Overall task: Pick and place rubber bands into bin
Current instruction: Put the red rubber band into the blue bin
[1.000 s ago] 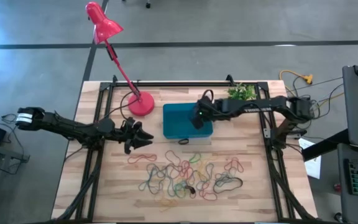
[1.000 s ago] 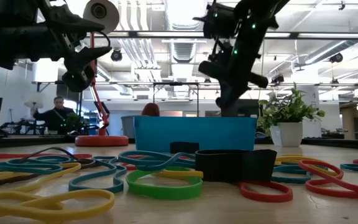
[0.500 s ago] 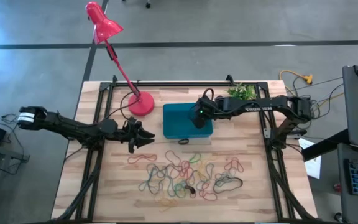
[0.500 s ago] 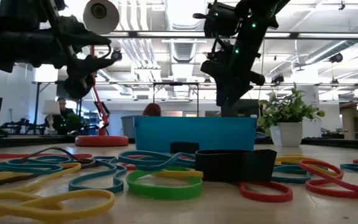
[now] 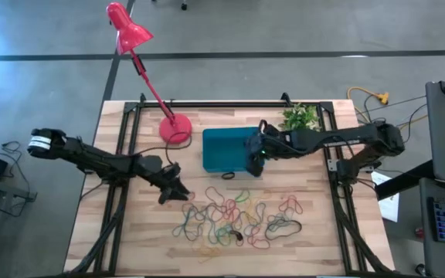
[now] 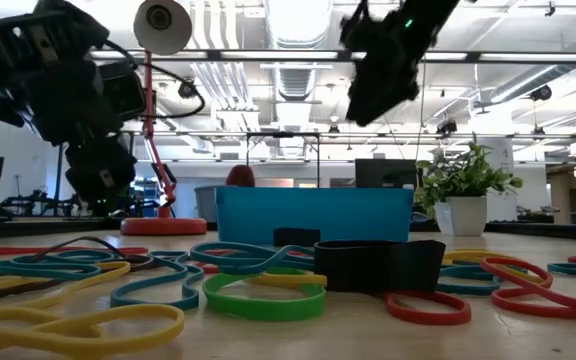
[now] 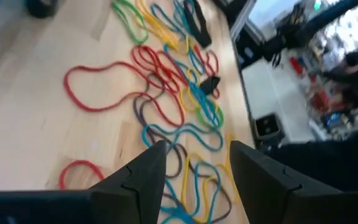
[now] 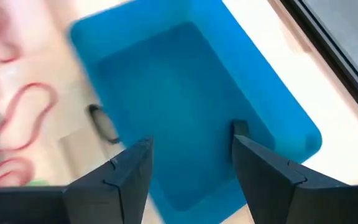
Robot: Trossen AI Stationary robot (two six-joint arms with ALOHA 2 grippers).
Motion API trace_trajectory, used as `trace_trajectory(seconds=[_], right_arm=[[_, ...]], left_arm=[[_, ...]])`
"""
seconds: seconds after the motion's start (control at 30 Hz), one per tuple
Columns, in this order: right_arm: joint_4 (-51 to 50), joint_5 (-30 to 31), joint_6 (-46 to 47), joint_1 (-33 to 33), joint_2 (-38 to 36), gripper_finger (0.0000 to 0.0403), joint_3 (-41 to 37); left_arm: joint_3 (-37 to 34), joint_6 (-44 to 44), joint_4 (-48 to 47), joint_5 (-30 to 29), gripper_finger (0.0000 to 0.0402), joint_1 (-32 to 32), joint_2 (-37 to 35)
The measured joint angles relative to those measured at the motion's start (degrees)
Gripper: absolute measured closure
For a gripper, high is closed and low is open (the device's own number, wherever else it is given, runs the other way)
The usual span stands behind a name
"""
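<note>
While bands (image 5: pixel 230 216) sprawl, the bin (image 5: pixel 222 150) lies crosswise.

The bin (image 5: pixel 226 149) is teal-blue all over. The rubber bands (image 5: pixel 230 214) are a mix of red, green, yellow, teal and black. The table (image 5: pixel 307 247) is pale wood with a striped plank grain. The lamp (image 5: pixel 141 69) is bright pinkish red. Both arms are dark, nearly black.

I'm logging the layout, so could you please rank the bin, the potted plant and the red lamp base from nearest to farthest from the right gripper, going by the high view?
1. The bin, directly beneath the right gripper.
2. The potted plant, at the table's back edge.
3. The red lamp base, beyond the bin's far side.
</note>
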Motion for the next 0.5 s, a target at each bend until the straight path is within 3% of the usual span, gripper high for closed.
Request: trace_trajectory(seconds=[0.3,0.5], right_arm=[[0.43,0.0,1.86,6.62,-11.65,0.0197,-5.0],[0.47,0.15,10.06,10.44,-20.09,0.0197,-10.98]], left_arm=[[9.57,13.08,-28.85,-1.39,0.024,-1.72,1.27],[12.52,11.61,-47.48,-2.46,0.024,-2.79,-0.97]])
